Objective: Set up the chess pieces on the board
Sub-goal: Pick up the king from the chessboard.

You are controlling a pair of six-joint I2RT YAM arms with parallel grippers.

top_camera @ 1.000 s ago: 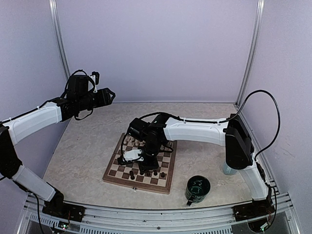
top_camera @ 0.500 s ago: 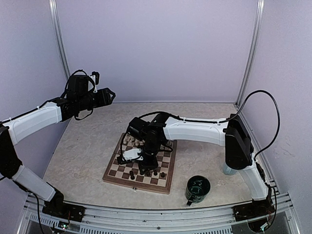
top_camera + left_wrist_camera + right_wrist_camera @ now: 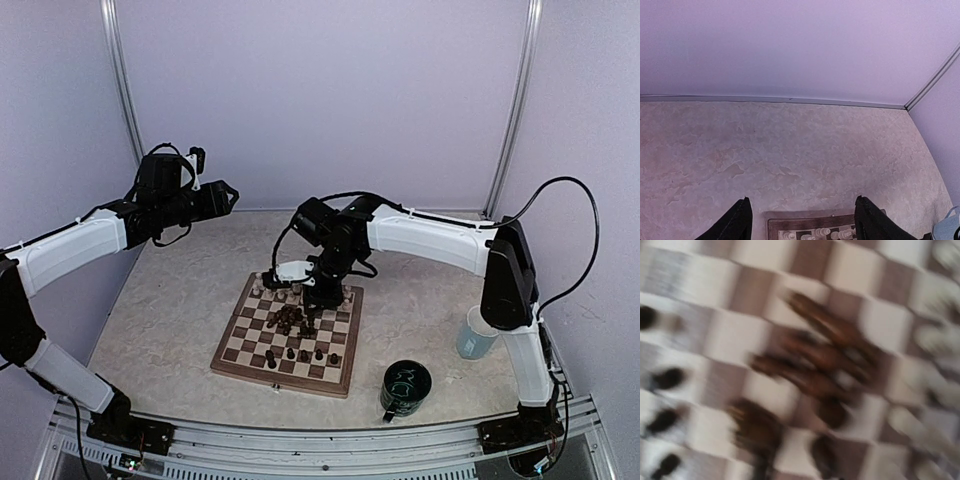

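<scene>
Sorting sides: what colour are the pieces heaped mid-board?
The heap is dark brown; top external view shows it best.

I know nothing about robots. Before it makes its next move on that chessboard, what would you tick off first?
1. Is the left gripper open, empty and away from the board? Ok.
2. Are the dark pieces upright? Not ok: a heap of dark pieces lies mid-board.
3. Is the right gripper open or shut? Cannot tell.
4. Is the right wrist view sharp? Not ok: it is blurred.
5. Is the green mug off the board? Ok.
</scene>
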